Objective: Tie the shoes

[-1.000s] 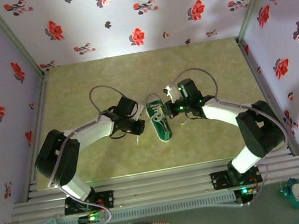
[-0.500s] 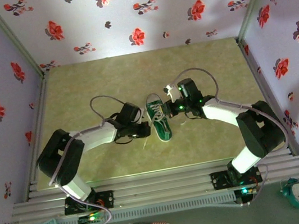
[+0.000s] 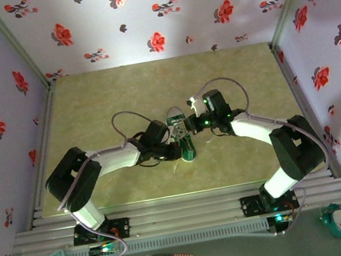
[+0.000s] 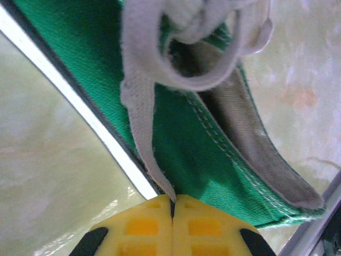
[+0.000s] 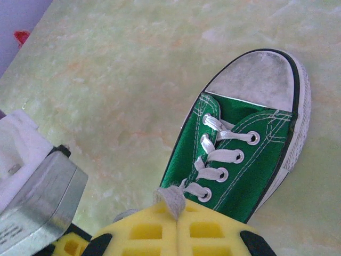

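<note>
The green sneaker point(image 3: 188, 149) lies near the middle of the surface point(image 3: 228, 80), between the two arms. The left gripper point(image 4: 173, 202) has its jaws clamped together on a white lace point(image 4: 139, 122). The right gripper point(image 5: 176, 208) has its jaws pressed together on the second lace end point(image 5: 170, 197).

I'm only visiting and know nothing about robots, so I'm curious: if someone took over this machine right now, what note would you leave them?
Left tool: shut, pinching a lace strand beside the shoe's opening.
Right tool: shut on the other strand, just below the lowest eyelets in its view.
Shoe: a green sneaker lying mid-table, between the two arms.
Done: the laces are threaded through the eyelets and one loop has formed by the opening.
Left: no finished bow is visible. It probably needs a second loop, then the knot pulled tight.
</note>
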You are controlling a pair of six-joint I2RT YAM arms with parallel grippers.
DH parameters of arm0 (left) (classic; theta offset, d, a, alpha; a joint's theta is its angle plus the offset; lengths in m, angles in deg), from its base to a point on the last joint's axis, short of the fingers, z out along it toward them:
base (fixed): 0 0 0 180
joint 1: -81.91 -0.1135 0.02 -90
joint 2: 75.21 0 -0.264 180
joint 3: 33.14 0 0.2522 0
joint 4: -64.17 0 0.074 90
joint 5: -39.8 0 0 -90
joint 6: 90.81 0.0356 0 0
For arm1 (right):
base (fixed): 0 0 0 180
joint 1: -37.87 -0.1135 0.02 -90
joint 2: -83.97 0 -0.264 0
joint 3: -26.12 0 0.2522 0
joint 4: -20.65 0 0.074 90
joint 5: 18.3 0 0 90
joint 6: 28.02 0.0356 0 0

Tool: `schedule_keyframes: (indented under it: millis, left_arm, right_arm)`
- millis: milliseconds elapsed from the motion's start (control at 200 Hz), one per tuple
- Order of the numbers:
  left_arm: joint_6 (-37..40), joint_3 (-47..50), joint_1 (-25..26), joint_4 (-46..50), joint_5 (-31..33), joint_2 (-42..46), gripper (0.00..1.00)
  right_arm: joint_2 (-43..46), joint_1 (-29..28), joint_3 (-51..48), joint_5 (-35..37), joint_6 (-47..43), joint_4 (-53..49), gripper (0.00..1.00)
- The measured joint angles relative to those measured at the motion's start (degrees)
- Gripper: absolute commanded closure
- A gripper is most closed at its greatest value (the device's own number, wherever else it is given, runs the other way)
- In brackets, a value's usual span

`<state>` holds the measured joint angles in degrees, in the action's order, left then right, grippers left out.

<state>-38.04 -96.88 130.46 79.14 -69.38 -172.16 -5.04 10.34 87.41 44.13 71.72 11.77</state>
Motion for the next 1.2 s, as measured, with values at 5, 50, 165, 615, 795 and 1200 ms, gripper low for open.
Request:
schedule_keyframes:
  millis: [5,50,165,615,795,1200]
  left_arm:
    - [0.0,0.0,0.0,-0.1,0.0,0.0,1.00]
    - [-0.3,0.2,0.2,-0.7,-0.3,0.0,1.00]
    - [-0.9,0.9,0.6,-2.1,-0.6,0.0,1.00]
    - [-1.7,4.3,2.7,-3.9,-1.5,2.7,1.00]
    - [-1.5,5.1,3.0,-4.0,-1.5,2.9,0.80]
    - [-1.5,5.2,2.2,-3.7,-0.1,6.9,0.36]
  right_arm:
    - [0.0,0.0,0.0,0.0,0.0,0.0,1.00]
    - [0.0,0.0,0.0,0.0,0.0,0.0,1.00]
    - [0.0,0.0,0.0,0.4,0.0,0.0,1.00]
    - [0.0,0.0,0.0,0.7,0.0,0.4,1.00]
    - [0.0,0.0,0.0,0.7,0.0,0.4,1.00]
    - [0.0,0.0,0.0,0.7,0.0,0.8,1.00]
